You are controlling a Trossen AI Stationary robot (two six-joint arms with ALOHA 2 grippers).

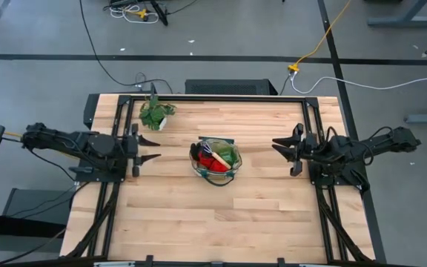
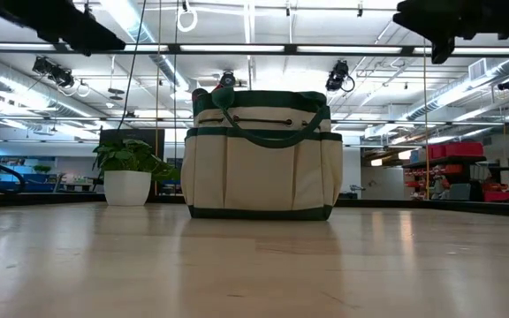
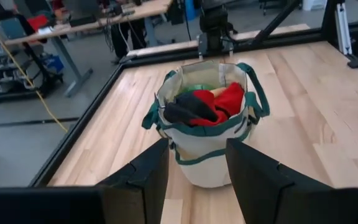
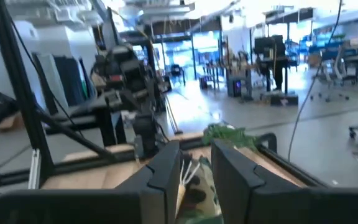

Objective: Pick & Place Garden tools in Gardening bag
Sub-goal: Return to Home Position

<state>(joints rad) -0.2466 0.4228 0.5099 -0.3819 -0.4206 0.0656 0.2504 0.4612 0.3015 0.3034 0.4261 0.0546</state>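
Note:
The cream gardening bag (image 1: 215,160) with dark green trim stands upright on its base at the table's middle; it also shows in the low view (image 2: 262,155) and the left wrist view (image 3: 207,127). Black-and-red gloves (image 3: 205,104), a bright green item (image 1: 228,155) and a metal tool head (image 1: 207,150) lie inside it. My left gripper (image 1: 151,149) is open and empty, above the table to the left of the bag. My right gripper (image 1: 280,148) is open and empty, to the right of the bag.
A small leafy potted plant (image 1: 156,113) in a white pot stands at the far left of the table, also in the low view (image 2: 127,170). Black frame rails (image 1: 199,97) run along the table's far, left and right sides.

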